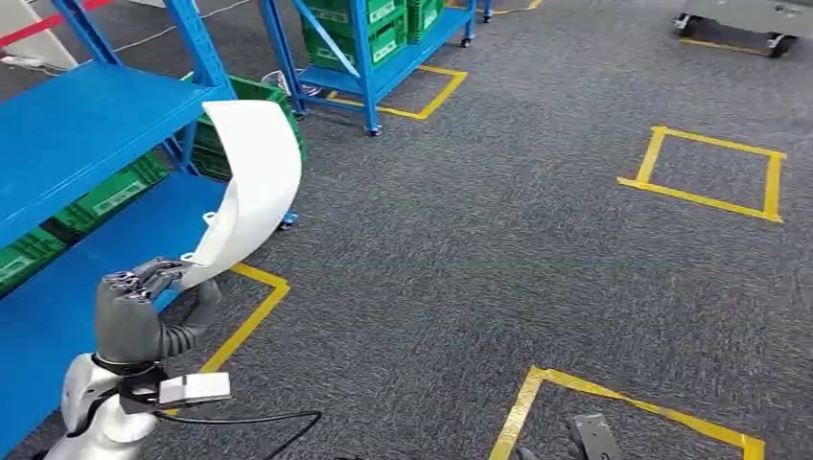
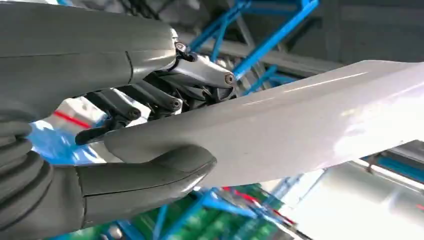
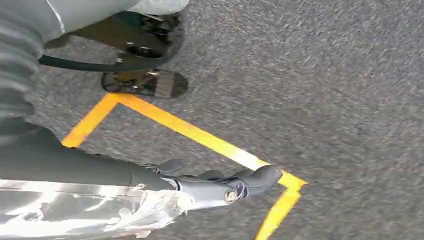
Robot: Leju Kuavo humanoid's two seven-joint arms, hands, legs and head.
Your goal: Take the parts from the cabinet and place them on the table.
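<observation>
My left hand [image 1: 144, 305] grips the lower end of a long, curved white part [image 1: 245, 177], which rises above the hand in front of the blue cabinet [image 1: 77, 125]. In the left wrist view the thumb [image 2: 145, 176] presses under the white part [image 2: 300, 125] while the dark fingers [image 2: 165, 97] clamp it from the other side. My right hand [image 1: 581, 439] hangs low over the carpet at the frame's bottom edge. In the right wrist view its fingers [image 3: 225, 186] lie stretched out with nothing between them, above a yellow tape corner [image 3: 280, 185].
Green crates [image 1: 115, 192] sit in the cabinet's lower shelves. A second blue rack [image 1: 374, 48] with green crates stands further back. Yellow tape squares [image 1: 714, 172] mark the grey carpet, one near my right hand [image 1: 614, 398]. A wheeled cart [image 1: 738, 19] stands at the far right.
</observation>
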